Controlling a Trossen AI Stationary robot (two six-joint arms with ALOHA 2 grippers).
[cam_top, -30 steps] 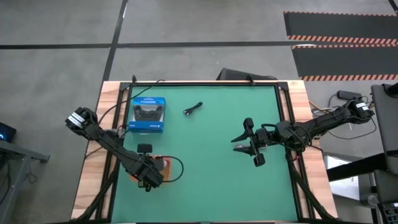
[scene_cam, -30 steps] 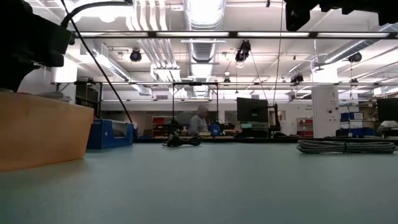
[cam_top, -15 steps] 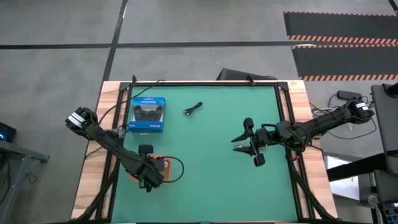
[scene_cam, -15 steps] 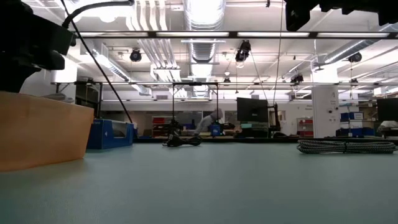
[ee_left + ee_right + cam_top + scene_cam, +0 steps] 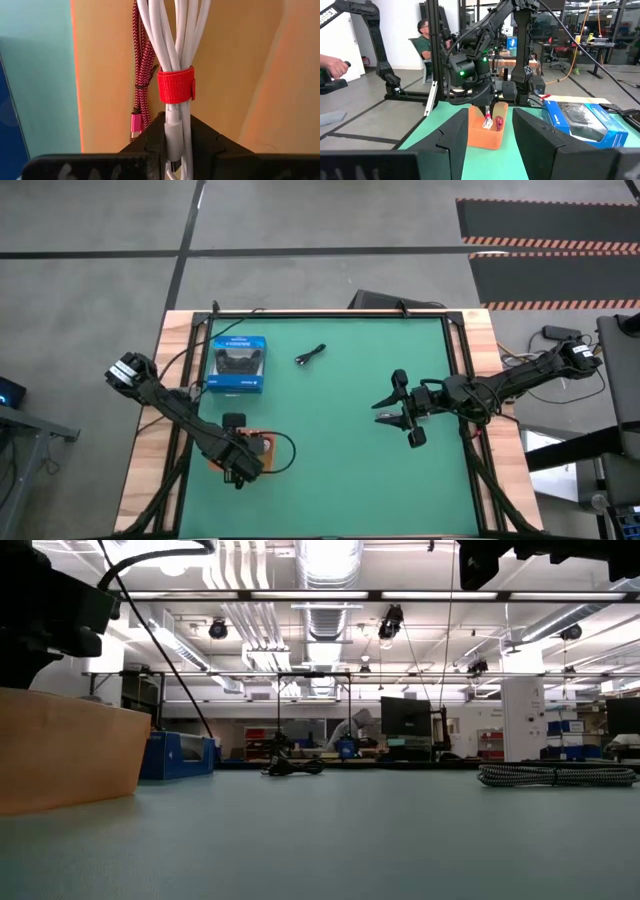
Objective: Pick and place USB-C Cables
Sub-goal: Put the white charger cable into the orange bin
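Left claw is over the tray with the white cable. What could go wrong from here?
1. The left claw is shut on the white cable, which hangs right beside the red-pink cable already in the tray; lowering it may snag or drag that one.
2. The bundle's loops stretch well past its red strap, so an end may drape over the tray wall on release.

We count four USB-C cables: one white cable [image 5: 176, 60], one red-pink cable [image 5: 142, 65], one black cable [image 5: 311, 355], one black-and-white cable; one tray [image 5: 262, 446]; one blue box [image 5: 238, 364].
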